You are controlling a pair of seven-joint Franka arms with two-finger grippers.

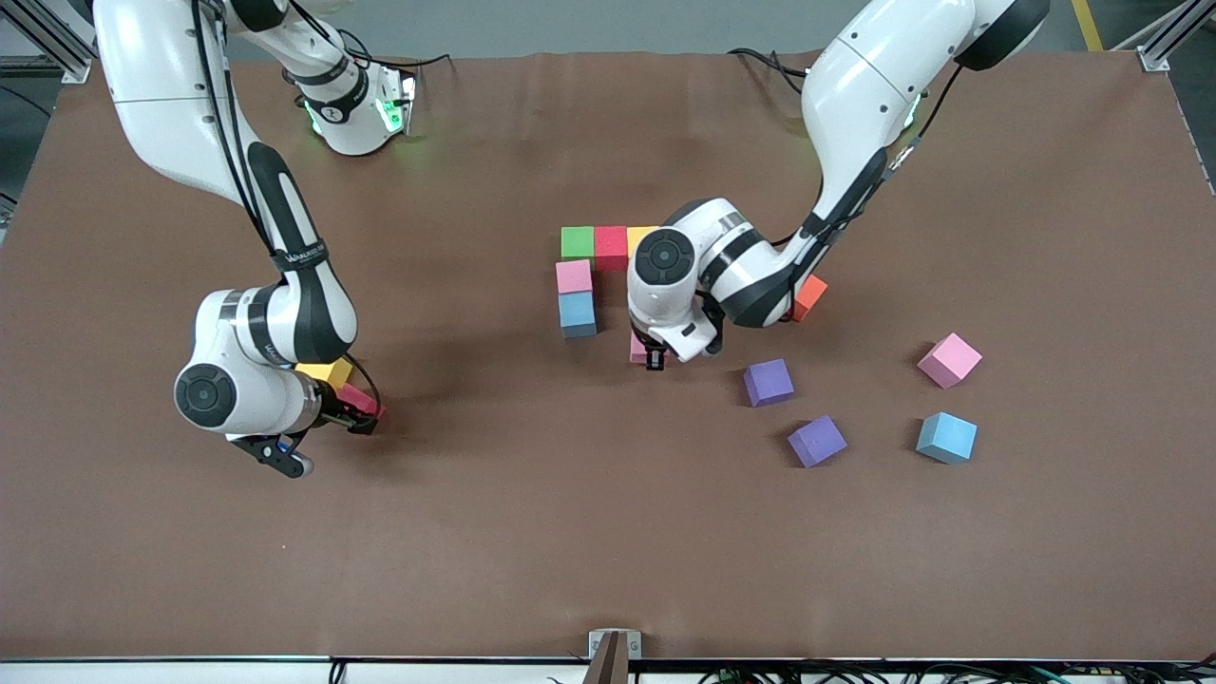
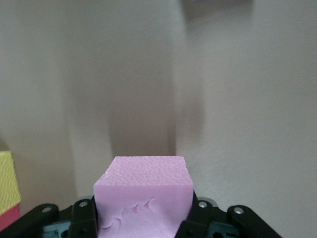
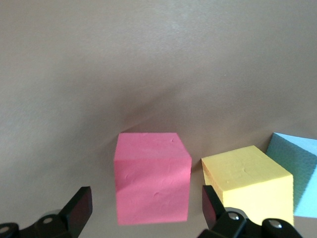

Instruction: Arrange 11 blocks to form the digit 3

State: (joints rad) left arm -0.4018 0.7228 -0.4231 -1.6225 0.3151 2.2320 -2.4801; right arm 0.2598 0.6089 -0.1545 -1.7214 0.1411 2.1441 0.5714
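Toward the front edge at the left arm's end of the brown worktop (image 1: 608,532) lie a light blue cube (image 1: 947,437), two purple cubes (image 1: 817,441) and a pink cube (image 1: 949,360), all well apart. Near mid-table the left gripper (image 1: 655,357) pinches another pink cube (image 2: 143,191), while at the right arm's end the right gripper (image 1: 361,418) stands wide around a red cube (image 3: 152,177) beside a yellow cube (image 3: 247,184). Farthest sits the partial digit 3 (image 1: 589,271): green, red, yellow row, pink and blue below.

My left arm covers most of a yellow block (image 1: 640,234) and an orange cube (image 1: 810,295); the held pink block (image 2: 143,197) runs off frame.
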